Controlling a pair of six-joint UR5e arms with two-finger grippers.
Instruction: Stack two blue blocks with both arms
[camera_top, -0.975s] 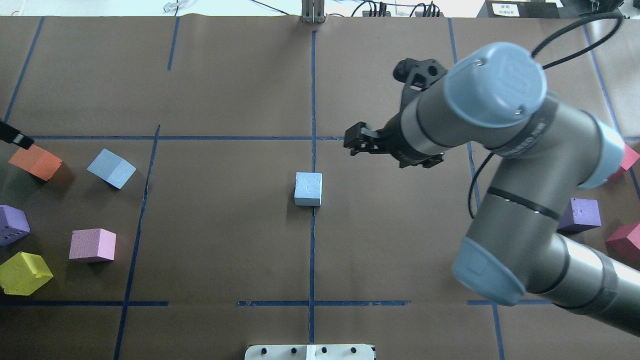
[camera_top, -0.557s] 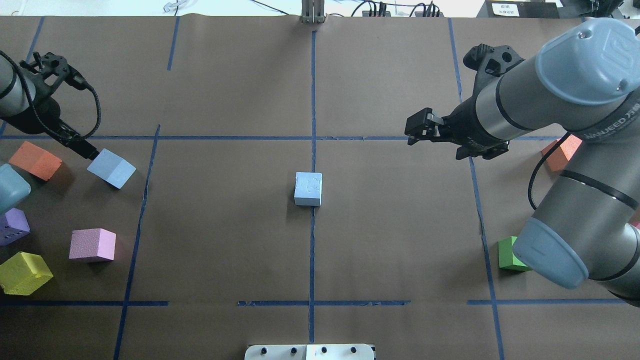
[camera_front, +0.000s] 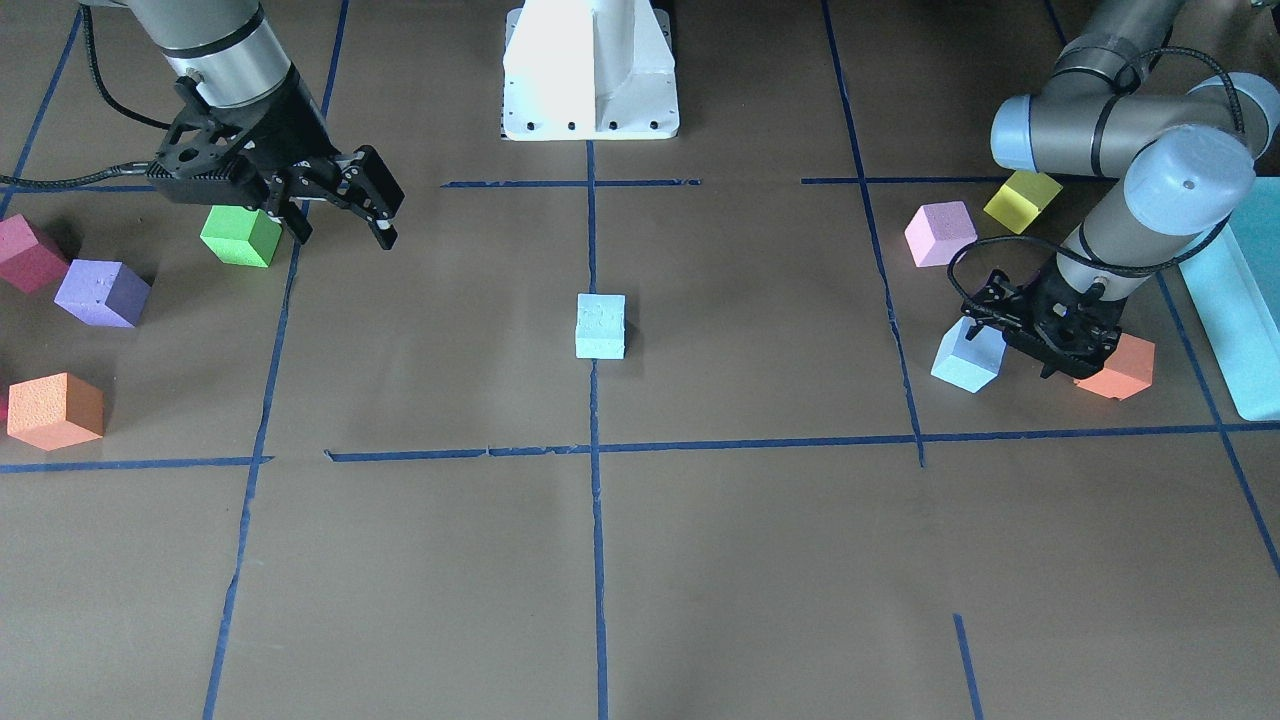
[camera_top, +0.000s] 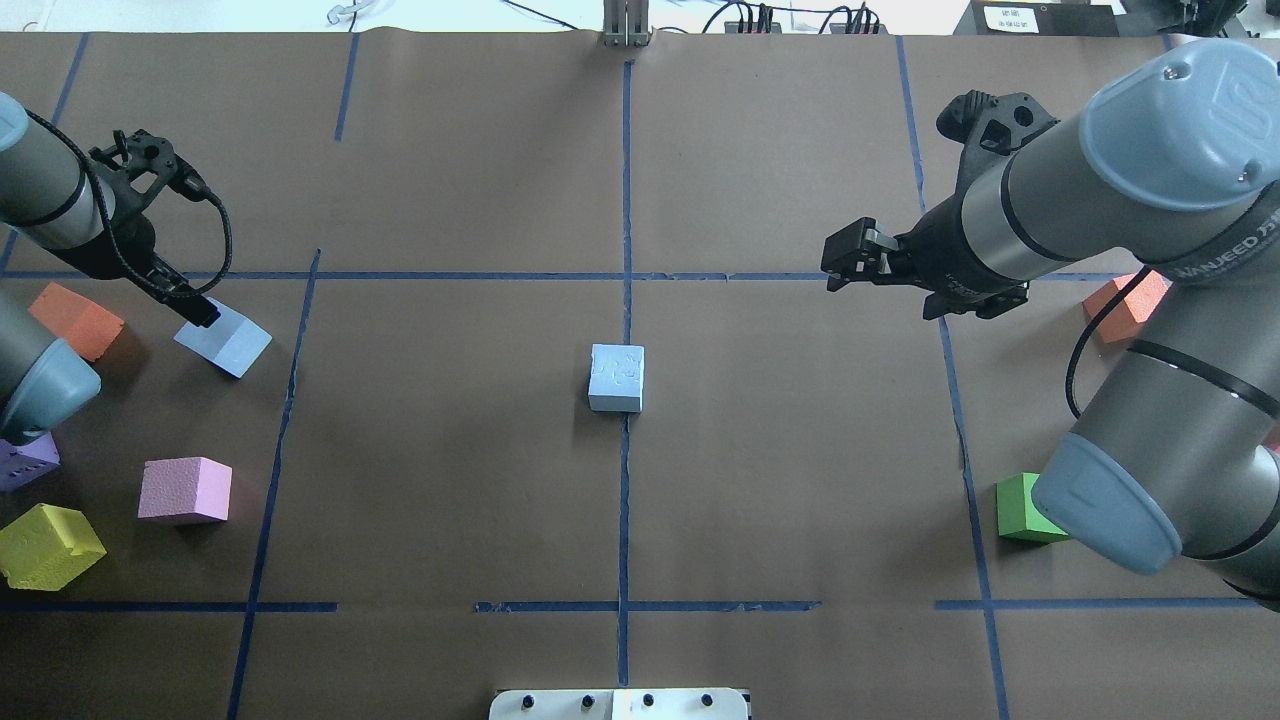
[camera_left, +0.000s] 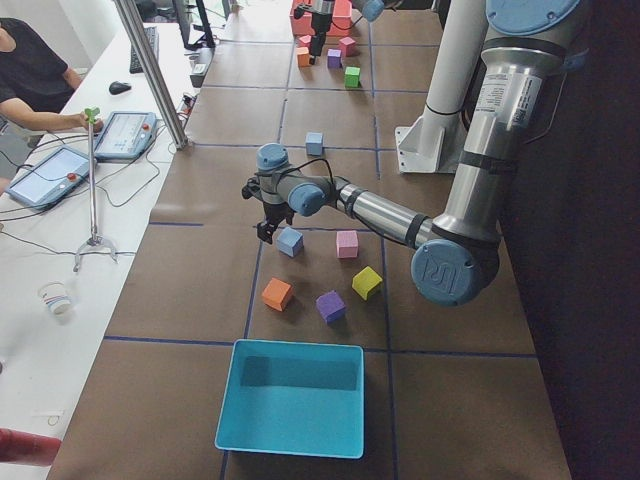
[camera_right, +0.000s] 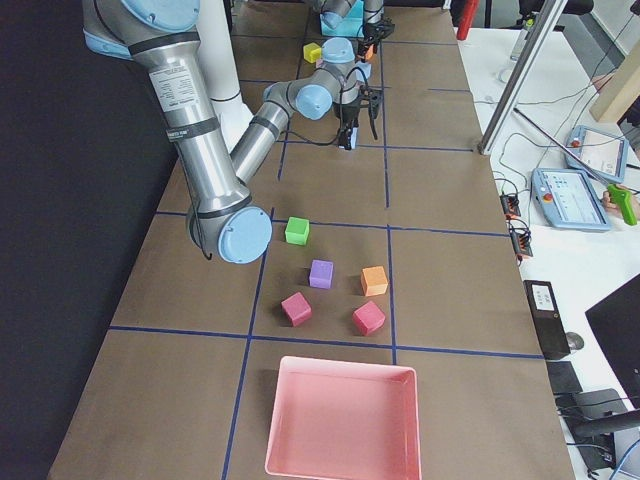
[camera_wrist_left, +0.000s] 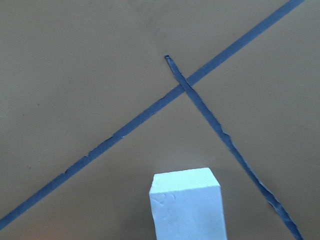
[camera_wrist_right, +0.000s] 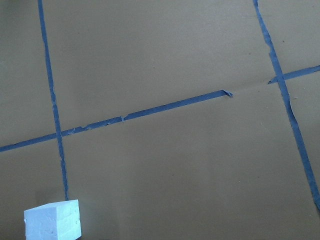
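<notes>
A blue block (camera_top: 228, 340) was found just under the left gripper (camera_top: 203, 312), its opening unseen. The right gripper (camera_front: 345, 222) was held wide, empty. A grab was needed next.

Grey metal arms (camera_top: 1050, 215), light-blue joint caps (camera_top: 1190, 110) with small screws, looping black cables (camera_top: 229, 243), white pedestal (camera_front: 590, 70).

Brown paper-covered table (camera_top: 450, 480), blue tape lines (camera_top: 624, 200) marking grid. White desk (camera_left: 40, 290) alongside, tablets (camera_left: 128, 135) and cables (camera_left: 150, 185) on it. Slanted metal post (camera_left: 151, 70) at desk edge. Dark area (camera_left: 600, 300) beyond opposite side. Even light, soft shadows.
</notes>
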